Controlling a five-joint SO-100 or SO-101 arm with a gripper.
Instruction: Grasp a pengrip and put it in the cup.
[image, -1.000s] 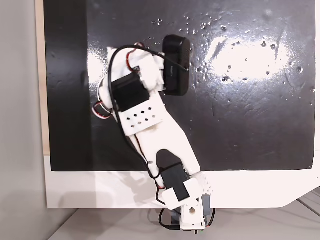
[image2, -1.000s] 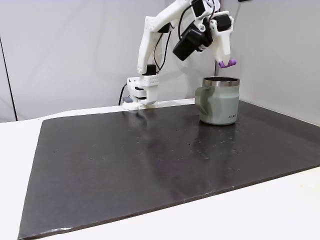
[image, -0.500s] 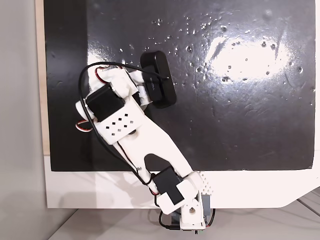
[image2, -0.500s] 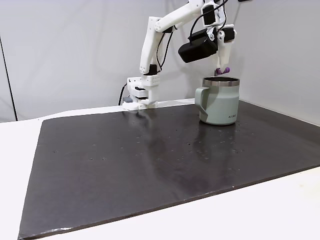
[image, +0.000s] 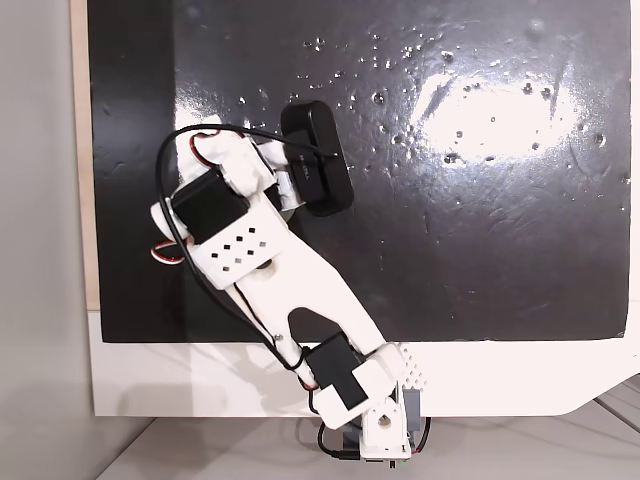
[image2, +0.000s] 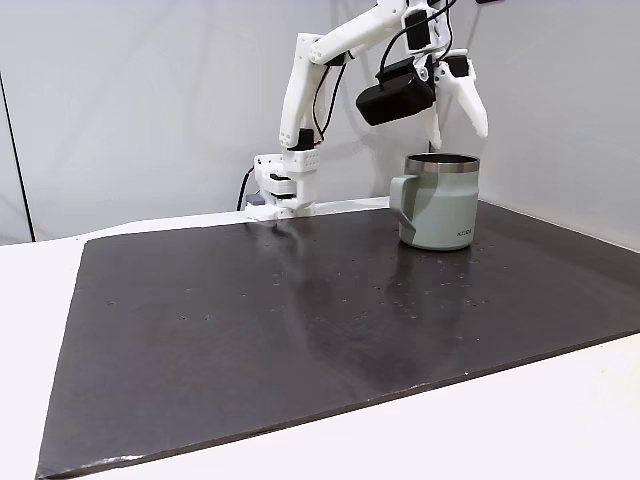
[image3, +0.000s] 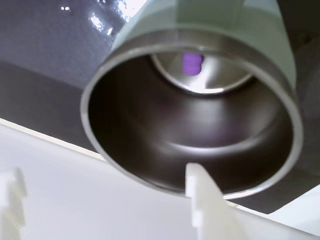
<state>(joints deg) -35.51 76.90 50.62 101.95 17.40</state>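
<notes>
In a fixed view the sage-green cup stands at the back right of the black mat, its pale handle turned left. My gripper hangs just above the cup's rim, open, with its white fingers spread and nothing between them. The wrist view looks straight down into the cup. The light-purple pengrip lies on the shiny bottom inside it. One white finger crosses the near rim. In a fixed view from above, the arm covers the cup.
The black mat lies on a white table. The arm's base is fixed at the mat's back edge, left of the cup. A black camera housing rides on the wrist. A pale wall stands close behind.
The arm was already over the cup a second ago. Since half a second ago the gripper has opened and the pengrip has left its fingers; it now lies inside the cup.
</notes>
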